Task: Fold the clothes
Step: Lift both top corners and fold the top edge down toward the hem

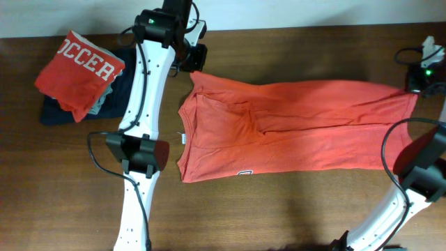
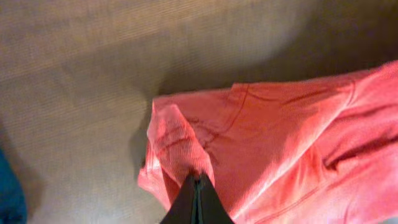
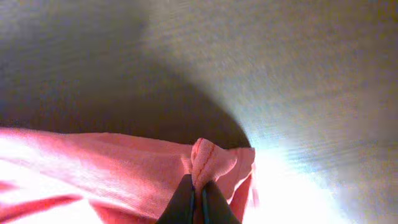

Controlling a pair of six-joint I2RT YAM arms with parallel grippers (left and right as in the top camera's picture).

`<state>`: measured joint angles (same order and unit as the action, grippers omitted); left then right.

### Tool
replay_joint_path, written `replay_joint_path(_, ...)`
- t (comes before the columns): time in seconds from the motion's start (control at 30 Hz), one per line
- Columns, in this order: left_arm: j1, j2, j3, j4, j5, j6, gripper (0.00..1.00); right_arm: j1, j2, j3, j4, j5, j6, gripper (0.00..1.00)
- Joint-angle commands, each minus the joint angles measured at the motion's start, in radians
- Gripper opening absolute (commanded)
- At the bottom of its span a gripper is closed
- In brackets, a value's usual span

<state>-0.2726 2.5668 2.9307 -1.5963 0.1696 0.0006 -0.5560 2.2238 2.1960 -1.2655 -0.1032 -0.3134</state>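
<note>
At opposite ends of the T-shirt (image 1: 293,118), the left gripper (image 2: 198,182) and right gripper (image 3: 200,186) each pinched a fabric fold, apparently to stretch it flat for folding.

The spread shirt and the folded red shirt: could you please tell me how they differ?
The spread shirt lies stretched across the table; the folded shirt is a compact bundle. The left gripper and right gripper, both shut, pinch the spread shirt's ends; no gripper touches the folded shirt. The folded shirt shows big white lettering and sits on a navy garment; the spread shirt lies on the wood. Both are red.
</note>
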Motion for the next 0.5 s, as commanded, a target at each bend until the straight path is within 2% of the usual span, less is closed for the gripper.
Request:
replay_joint_path(0.0, 0.007, -0.06, 0.016, -0.043, 0.009, 0.011, 0.01, -0.029, -0.068, 0.023, -0.034, 0.009, -0.003, 0.04)
replay_joint_path(0.47, -0.029, -0.06, -0.042, -0.092, 0.01, -0.069, 0.01, -0.047, -0.061, 0.019, -0.172, 0.036, 0.066, 0.04)
